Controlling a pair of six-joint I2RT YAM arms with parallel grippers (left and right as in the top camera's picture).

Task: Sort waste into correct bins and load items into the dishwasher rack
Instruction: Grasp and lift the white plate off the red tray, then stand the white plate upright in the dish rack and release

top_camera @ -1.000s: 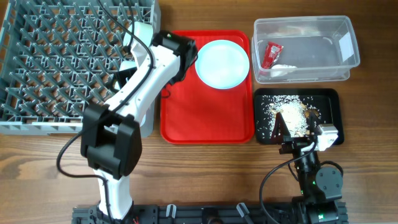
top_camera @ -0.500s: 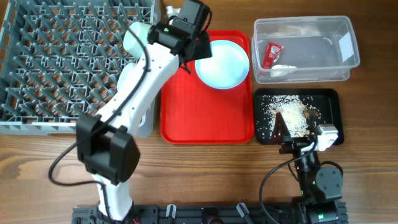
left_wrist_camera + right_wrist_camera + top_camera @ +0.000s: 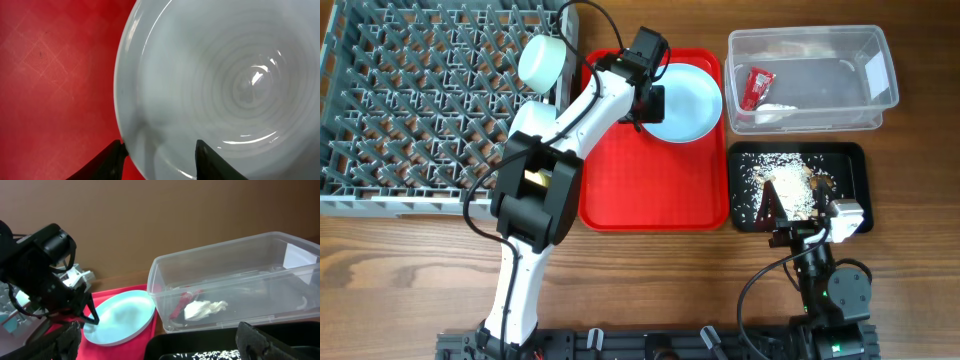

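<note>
Glossy plate [image 3: 225,85], textured red tray [image 3: 45,75]

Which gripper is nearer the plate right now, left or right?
Left. The left gripper is closing right at the plate's left rim, over the red tray. The right gripper sits over the black tray's near edge, well away from the plate.

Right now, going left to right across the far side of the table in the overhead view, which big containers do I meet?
Grey dishwasher rack → red serving tray → clear plastic tub.
</note>
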